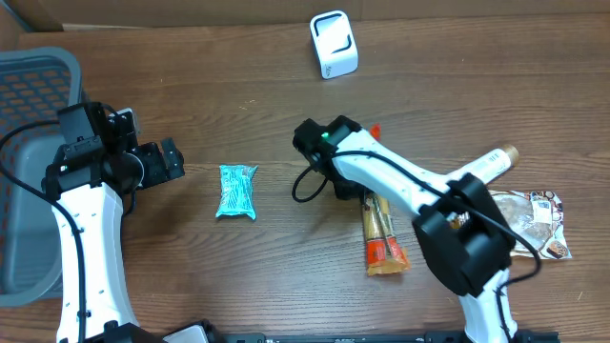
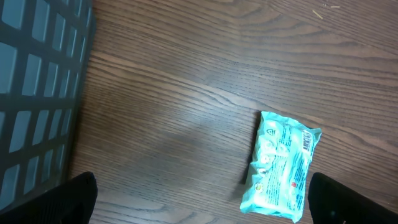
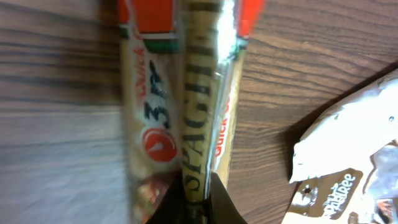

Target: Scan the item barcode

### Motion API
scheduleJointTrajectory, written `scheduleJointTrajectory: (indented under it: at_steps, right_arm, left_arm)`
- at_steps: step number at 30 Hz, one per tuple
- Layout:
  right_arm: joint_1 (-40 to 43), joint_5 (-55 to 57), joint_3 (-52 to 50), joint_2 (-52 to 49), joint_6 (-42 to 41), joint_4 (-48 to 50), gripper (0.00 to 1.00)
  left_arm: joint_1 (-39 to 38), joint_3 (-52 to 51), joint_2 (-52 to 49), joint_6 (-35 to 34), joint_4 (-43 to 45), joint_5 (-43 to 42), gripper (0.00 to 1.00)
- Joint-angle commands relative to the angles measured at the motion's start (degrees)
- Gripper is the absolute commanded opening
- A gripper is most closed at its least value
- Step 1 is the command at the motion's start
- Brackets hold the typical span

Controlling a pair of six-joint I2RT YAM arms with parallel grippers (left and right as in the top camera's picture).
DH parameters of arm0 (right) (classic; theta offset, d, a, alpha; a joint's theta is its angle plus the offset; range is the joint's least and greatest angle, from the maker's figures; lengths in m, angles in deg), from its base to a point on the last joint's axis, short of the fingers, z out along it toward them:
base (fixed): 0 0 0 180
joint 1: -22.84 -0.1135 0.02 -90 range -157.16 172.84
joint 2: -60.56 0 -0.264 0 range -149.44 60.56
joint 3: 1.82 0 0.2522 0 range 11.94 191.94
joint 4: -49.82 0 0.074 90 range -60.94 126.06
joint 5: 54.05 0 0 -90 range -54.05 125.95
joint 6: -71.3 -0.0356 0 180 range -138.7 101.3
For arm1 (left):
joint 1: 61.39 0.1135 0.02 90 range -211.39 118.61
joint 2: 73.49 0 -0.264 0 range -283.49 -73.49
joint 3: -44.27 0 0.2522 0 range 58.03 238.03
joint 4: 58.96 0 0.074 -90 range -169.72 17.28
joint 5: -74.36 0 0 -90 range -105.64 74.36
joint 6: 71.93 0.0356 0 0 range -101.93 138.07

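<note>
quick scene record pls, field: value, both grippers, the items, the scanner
left gripper: open, empty, left of the teal packet
right gripper: shut on the spaghetti pack
spaghetti pack: lying on the table, right of centre
teal packet: flat on the table, untouched, near centre
scanner: white, at the far side, apart from every item
basket: grey, at the left edge
silver packet: far right, next to the right arm
task state: no item at the scanner yet
</note>
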State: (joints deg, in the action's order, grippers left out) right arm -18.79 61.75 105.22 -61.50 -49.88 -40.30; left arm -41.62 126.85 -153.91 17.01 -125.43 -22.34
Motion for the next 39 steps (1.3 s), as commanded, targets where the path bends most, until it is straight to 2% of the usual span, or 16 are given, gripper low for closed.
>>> scheduleJointTrajectory:
  at_steps: [1, 5, 6, 8, 10, 14, 17, 26, 32, 35, 39]
  right_arm:
    - [-1.55, -1.29, 1.42, -1.07, 0.17, 0.31, 0.04]
    - [-4.55, -5.97, 3.15, -1.07, 1.60, 1.25, 0.05]
    - [-5.11, -7.74, 3.85, -1.07, 2.58, 1.25, 0.10]
    - [-6.36, -13.60, 6.71, -1.07, 5.05, 0.98, 0.45]
    - [-6.69, -18.25, 8.33, -1.07, 7.32, 1.20, 0.58]
    - [-6.43, -29.31, 11.02, -1.07, 14.58, 1.49, 0.69]
    - [-5.01, -31.89, 12.61, -0.98, 16.31, 0.33, 0.70]
    - [3.15, -24.33, 14.75, -0.55, 16.52, -8.50, 0.76]
    - [-0.02, -18.34, 14.75, -0.55, 17.49, -8.94, 0.76]
    - [-3.30, -17.64, 14.69, -0.55, 17.53, -7.04, 0.70]
    - [-6.03, -16.79, 13.14, -0.59, 17.57, -5.05, 0.68]
  left_arm:
    - [-0.09, 0.33, 0.07, 1.07, 0.17, -0.39, 1.00]
    - [-0.07, 0.33, 0.07, 1.07, 0.17, -0.39, 1.00]
    - [-0.07, 0.33, 0.07, 1.07, 0.17, -0.39, 1.00]
    - [-0.09, 0.33, 0.07, 1.07, 0.17, -0.39, 1.00]
    - [-0.09, 0.33, 0.07, 1.07, 0.17, -0.39, 0.99]
    - [-0.09, 0.33, 0.07, 1.07, 0.15, -0.39, 0.99]
    - [-0.09, 0.33, 0.07, 1.07, 0.20, -0.39, 1.00]
    - [-0.09, 0.33, 0.07, 1.07, 0.20, -0.39, 1.00]
    - [-0.09, 0.33, 0.07, 1.07, 0.20, -0.39, 0.99]
    - [-0.09, 0.33, 0.07, 1.07, 0.20, -0.39, 1.00]
    - [-0.09, 0.33, 0.07, 1.07, 0.20, -0.39, 1.00]
